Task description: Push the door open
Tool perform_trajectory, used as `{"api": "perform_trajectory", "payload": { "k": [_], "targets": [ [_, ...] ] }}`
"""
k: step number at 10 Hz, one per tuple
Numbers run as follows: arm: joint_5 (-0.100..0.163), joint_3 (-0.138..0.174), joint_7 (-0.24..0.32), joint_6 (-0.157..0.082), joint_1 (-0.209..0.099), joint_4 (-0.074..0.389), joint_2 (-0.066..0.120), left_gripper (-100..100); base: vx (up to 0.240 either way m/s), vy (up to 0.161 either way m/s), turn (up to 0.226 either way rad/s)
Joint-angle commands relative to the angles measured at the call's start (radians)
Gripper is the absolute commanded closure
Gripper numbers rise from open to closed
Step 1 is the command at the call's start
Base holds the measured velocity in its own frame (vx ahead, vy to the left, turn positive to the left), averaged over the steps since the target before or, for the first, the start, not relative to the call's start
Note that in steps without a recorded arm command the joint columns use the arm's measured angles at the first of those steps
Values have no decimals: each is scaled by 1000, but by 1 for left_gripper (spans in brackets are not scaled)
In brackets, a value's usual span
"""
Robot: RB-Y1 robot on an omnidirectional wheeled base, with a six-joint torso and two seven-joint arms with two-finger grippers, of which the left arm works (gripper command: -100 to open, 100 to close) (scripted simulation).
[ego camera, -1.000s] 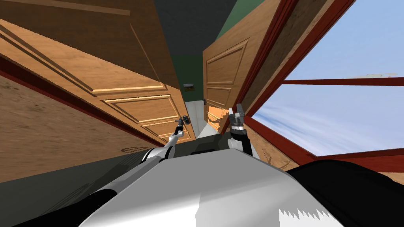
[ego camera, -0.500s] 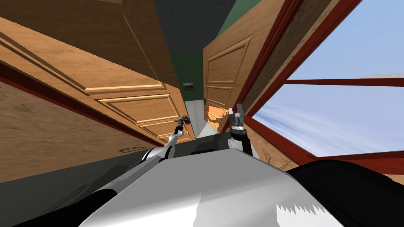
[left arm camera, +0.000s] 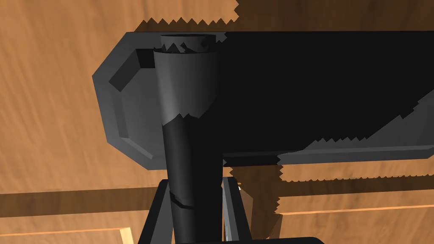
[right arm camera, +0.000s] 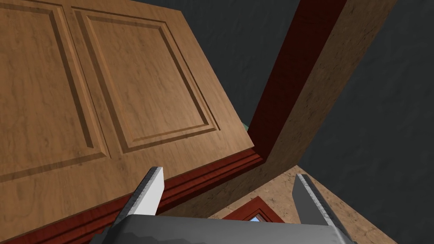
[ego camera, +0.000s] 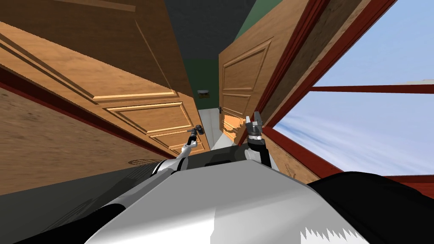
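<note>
Head and wrist views at the doorway. The panelled wooden door (ego camera: 127, 84) stands on the robot's left, its free edge bordering a narrow gap that shows a green wall (ego camera: 199, 72) and pale floor (ego camera: 208, 123). The left gripper (ego camera: 197, 129) is at the door's edge. In the left wrist view its two fingers (left arm camera: 154, 212) press either side of the dark grey lever handle (left arm camera: 188, 106), which projects from a dark grey backplate (left arm camera: 127, 114) set on the wood. The right gripper (ego camera: 253, 122) is raised to the right of the gap, touching nothing, with its fingers well apart. It stands in front of a second wooden door (ego camera: 241, 84) and its red frame (ego camera: 292, 63), with a window (ego camera: 360, 127) further right. Compared with half a second ago, both grippers occupy the same places in the head view and the left stays clamped on the handle. The near door's panel mouldings and the window's lower rail sit slightly lower, a small shift across the picture that fits the head camera's own movement. No clear change in the door's angle can be read.
</note>
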Motion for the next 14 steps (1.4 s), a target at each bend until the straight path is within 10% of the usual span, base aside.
{"api": "perform_trajectory", "payload": {
  "k": [1,14],
  "targets": [
    [6,15,-7,-19,-19,17,9,100,173,-57,51],
    [37,101,-80,-30,-25,38,10,100,134,-34,53]
  ]
}}
